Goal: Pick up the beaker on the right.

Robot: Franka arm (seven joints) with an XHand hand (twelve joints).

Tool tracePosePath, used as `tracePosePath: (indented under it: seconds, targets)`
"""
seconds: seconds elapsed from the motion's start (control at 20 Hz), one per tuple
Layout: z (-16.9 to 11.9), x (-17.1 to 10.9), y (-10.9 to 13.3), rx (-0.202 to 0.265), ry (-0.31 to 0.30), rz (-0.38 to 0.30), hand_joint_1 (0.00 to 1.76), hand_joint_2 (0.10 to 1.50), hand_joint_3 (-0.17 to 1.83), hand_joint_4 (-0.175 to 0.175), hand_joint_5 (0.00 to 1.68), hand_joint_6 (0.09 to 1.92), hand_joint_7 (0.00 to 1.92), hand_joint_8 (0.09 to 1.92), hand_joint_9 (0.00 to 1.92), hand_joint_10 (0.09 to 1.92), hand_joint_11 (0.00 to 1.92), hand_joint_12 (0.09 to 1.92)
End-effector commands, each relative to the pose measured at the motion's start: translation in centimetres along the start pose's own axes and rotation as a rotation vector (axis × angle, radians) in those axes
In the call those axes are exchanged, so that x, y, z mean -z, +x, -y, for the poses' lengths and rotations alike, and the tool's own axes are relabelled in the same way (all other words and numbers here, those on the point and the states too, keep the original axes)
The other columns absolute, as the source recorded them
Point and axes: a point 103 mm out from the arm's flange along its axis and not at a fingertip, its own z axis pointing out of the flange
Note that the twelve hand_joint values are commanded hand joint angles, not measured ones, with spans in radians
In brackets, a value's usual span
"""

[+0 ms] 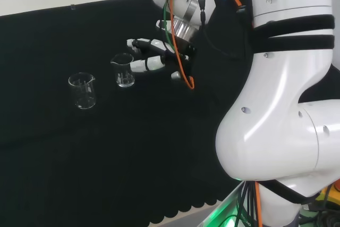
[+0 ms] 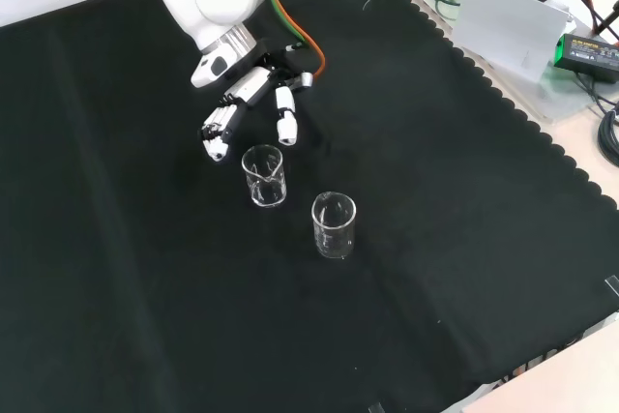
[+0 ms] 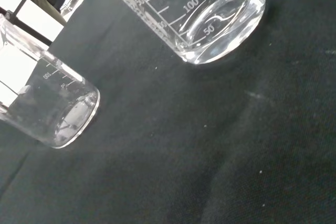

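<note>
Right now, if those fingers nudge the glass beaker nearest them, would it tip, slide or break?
The nearer beaker looks like clear, rigid glass, so probably fragile and slippery to grasp. It appears empty, so likely light; a sideways nudge from the hand might slide it on the black cloth or tip it. Its flat base should keep it from rolling while upright.

The arm (image 1: pixel 281 104) is made of big glossy white rounded links with small round screw caps; two black bands wrap one link. Orange and green cables (image 1: pixel 178 51) run beside a silver wrist ring down to the hand (image 2: pixel 247 103), which is black with white finger segments.
</note>
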Motion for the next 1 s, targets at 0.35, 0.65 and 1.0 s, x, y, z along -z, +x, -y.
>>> tracePosePath:
  seconds: [0.35,0.65,1.0]
  targets:
    - [-0.9,-1.4,0.4,0.017,-0.008,-0.033,0.69,0.86,-0.17,-0.079,0.2,0.09,0.12,0.6,0.17,0.67,0.0,1.02]
    - [-1.3,-2.4,0.8,0.041,-0.005,-0.052,0.7,0.86,-0.17,-0.078,0.19,0.09,0.11,0.6,0.17,0.67,0.0,1.02]
    - [-1.3,-2.8,0.7,0.043,-0.016,-0.078,0.71,0.87,-0.17,-0.076,0.18,0.09,0.11,0.6,0.17,0.67,0.0,1.03]
